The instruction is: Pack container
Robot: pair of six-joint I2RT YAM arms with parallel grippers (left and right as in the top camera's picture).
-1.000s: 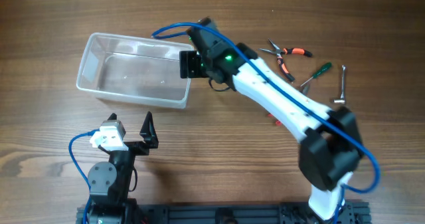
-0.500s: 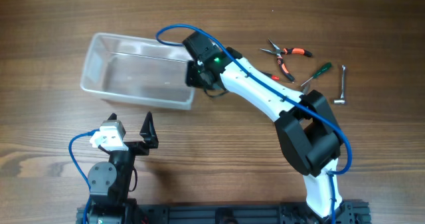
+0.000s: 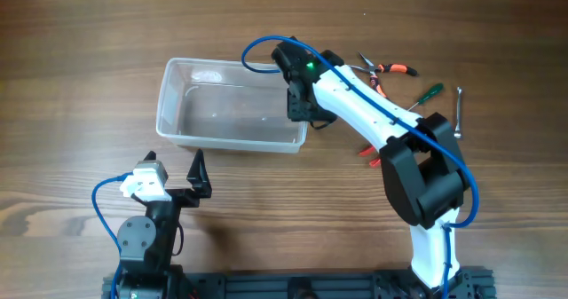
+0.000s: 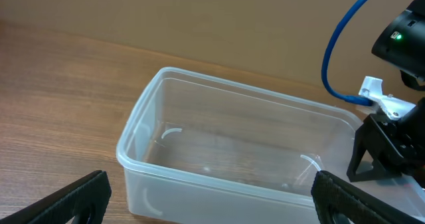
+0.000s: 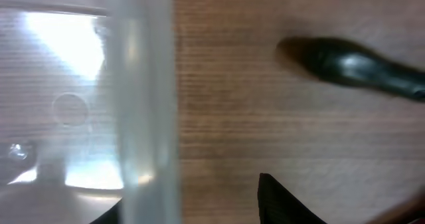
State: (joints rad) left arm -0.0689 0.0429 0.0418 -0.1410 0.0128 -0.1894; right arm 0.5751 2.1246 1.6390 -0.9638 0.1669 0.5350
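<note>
Right gripper (image 3: 299, 113) straddles end wall of clear rectangular plastic tub (image 3: 165, 108) — clamped or loose, cannot tell. Left gripper (image 3: 175, 163) — fingers spread wide.

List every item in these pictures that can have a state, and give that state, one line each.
container: upright, lidless, empty
right end effector: open, astride the container's right wall
left end effector: open, holding nothing
orange-handled pliers: lying flat, outside the container
screwdriver: lying flat, outside the container
L-shaped key: lying flat, outside the container
</note>
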